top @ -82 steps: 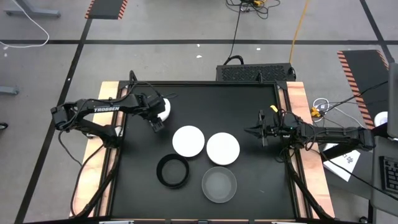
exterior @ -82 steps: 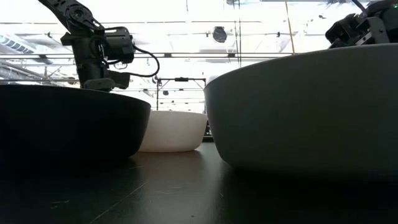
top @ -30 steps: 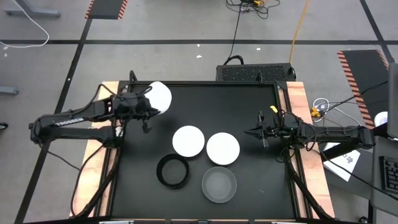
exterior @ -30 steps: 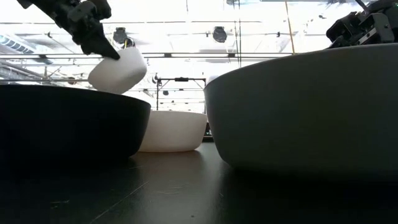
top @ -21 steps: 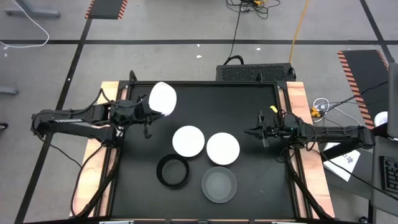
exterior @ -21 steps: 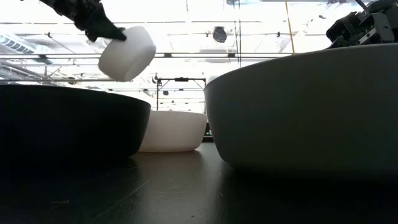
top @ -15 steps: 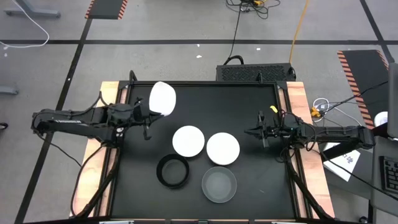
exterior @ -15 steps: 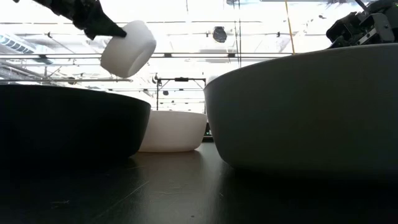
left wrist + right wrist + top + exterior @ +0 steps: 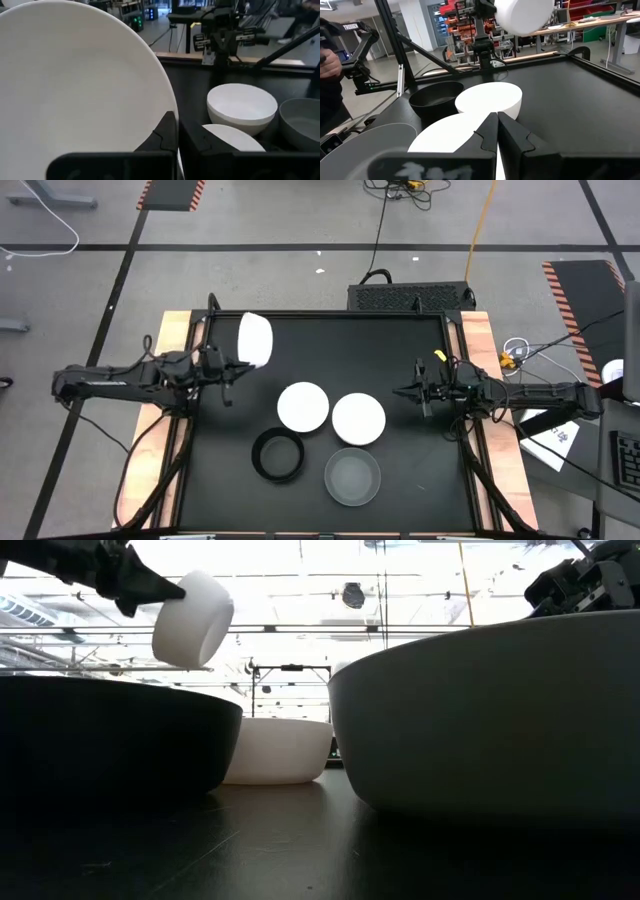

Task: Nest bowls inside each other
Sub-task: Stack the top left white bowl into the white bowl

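My left gripper [image 9: 232,362] is shut on a white bowl [image 9: 255,338], held high over the table's far left part and tipped on its side [image 9: 192,618]. Three white bowls [image 9: 303,406] [image 9: 358,419] sit on their bases mid-table, two of them nested in the right-hand stack. Nearer the front edge sit a black bowl [image 9: 278,455] and a grey bowl [image 9: 352,476]. My right gripper [image 9: 420,392] hovers shut over the table's right part, beside the right-hand white stack, touching nothing. My left gripper pinches the white bowl's rim [image 9: 167,102] between its two fingers [image 9: 167,137], one on each face of the wall. The fingers come nearly level from the table's left side. The bowl is lifted clear and tipped on its side, jutting out past the fingertips.
The tabletop is black with raised wooden side rails [image 9: 158,410]. Free black surface lies on the far right part [image 9: 400,345] and the near left corner. A black box [image 9: 410,297] stands behind the far edge. A person's arm [image 9: 330,65] shows beyond the table.
My left gripper has risen with the white bowl and drawn back a little toward the table's left edge. The wrist has turned, tipping the bowl from slanted to lying on its side. It stays shut on the bowl. The right arm has kept still.
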Tool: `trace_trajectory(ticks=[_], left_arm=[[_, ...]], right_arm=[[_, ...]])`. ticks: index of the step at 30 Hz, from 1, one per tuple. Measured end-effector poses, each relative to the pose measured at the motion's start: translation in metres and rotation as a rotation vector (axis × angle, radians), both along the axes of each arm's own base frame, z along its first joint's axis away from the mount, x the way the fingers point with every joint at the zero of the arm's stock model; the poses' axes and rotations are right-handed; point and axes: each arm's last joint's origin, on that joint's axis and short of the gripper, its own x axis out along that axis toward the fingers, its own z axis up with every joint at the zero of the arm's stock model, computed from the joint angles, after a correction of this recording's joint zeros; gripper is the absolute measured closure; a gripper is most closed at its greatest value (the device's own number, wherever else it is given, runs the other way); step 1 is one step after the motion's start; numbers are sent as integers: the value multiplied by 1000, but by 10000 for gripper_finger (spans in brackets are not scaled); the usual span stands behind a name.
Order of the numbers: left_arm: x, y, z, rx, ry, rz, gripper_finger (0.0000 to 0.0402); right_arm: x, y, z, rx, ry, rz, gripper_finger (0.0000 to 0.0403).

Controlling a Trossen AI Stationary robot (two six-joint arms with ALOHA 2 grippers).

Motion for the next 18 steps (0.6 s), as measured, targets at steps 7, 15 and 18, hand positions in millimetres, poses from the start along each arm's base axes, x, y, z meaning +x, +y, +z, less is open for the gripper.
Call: trace_trajectory(ticks=[7, 15, 18], left_arm=[[18, 0, -11, -15, -79, -98, 401], [46, -2, -14, -5, -130, -218, 401], [57, -2, -16, -10, -120, -247, 401]], right_arm=[[0, 0, 3, -7, -27, 0, 403], [0, 0, 3, -8, -32, 0, 403], [0, 0, 3, -9, -33, 0, 403]])
